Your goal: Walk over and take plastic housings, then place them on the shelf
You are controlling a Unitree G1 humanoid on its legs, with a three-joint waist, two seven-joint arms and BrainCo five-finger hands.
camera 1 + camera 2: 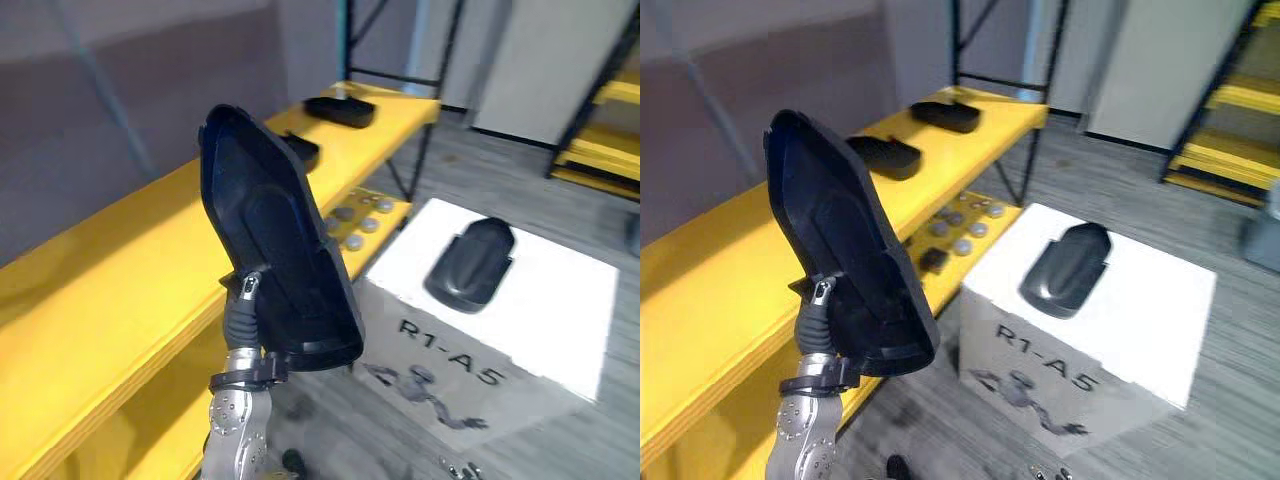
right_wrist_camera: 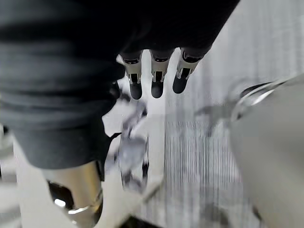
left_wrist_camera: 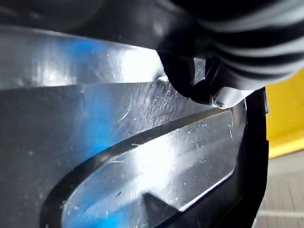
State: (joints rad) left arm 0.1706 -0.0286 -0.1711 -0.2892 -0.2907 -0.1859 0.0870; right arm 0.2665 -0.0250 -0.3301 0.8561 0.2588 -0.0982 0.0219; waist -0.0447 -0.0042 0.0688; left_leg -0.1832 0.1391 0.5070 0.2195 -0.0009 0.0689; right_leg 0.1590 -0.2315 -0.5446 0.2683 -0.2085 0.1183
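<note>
My left hand (image 3: 186,80) grips the black housing (image 1: 270,235), held upright by the yellow shelf (image 1: 110,280). On the white box (image 1: 565,300) lies a second housing (image 1: 470,262). My right hand (image 2: 156,78) hangs empty, its fingers loose.

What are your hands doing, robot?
Left hand holds black housing upright near yellow shelf. Right hand open, empty. Two other housings on shelf.

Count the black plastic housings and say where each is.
4: the held housing in the left hand, a near housing and a far housing on the yellow shelf, a fourth housing on the white box. The held housing may hide others.
</note>
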